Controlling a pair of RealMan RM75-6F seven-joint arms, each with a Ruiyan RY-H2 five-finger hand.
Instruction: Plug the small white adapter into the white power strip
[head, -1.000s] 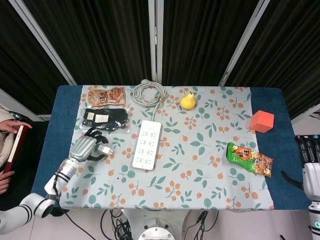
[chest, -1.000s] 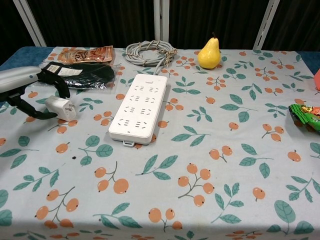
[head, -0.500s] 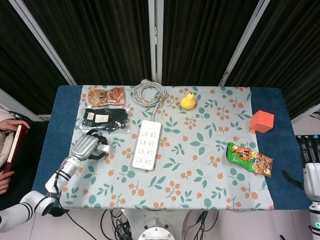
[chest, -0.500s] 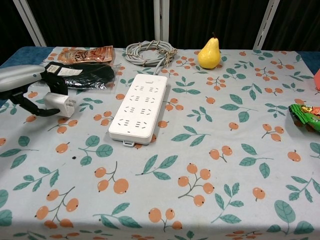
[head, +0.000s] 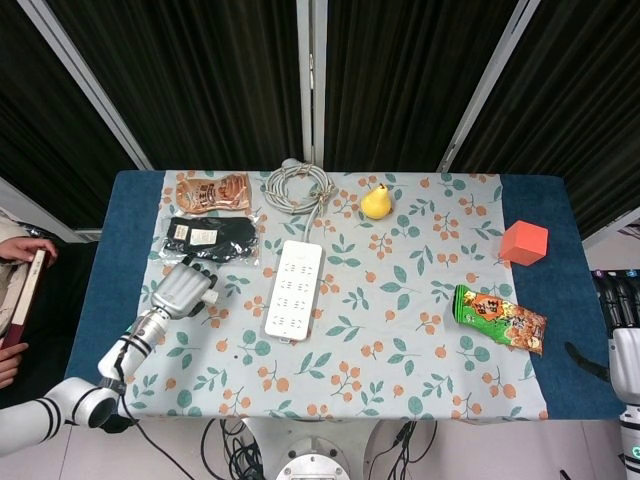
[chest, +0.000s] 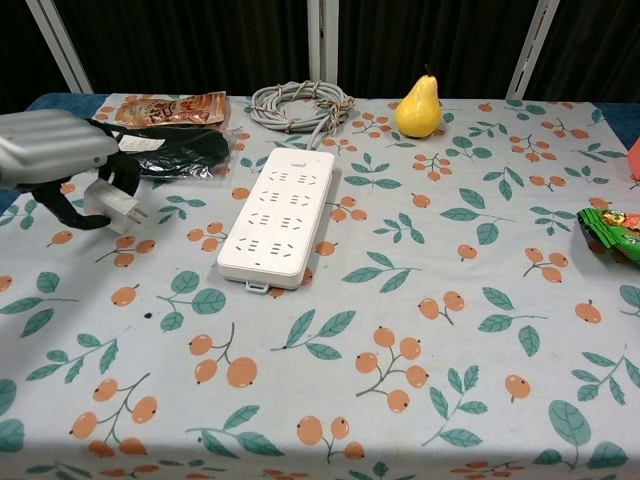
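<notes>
White adapter (chest: 112, 202) pinched in left hand (head: 182, 290), dark fingers (chest: 60, 212) curled round it, lifted off tabletop (chest: 420, 330) by looks of it. Prongs poking out toward power strip (head: 293, 288), which sits just right of hand, long axis running away from robot. Right hand (head: 622, 345) parked well off past right edge, fingers' state impossible to tell. Left clearly nearer.

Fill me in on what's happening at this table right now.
The robot's left hand grips the small white adapter in its fingers, off to the left of the white power strip. The adapter is not plugged in; the strip lies flat on the floral cloth with its sockets empty. The right hand hangs at the table's right edge, holding nothing and away from the action.
</notes>
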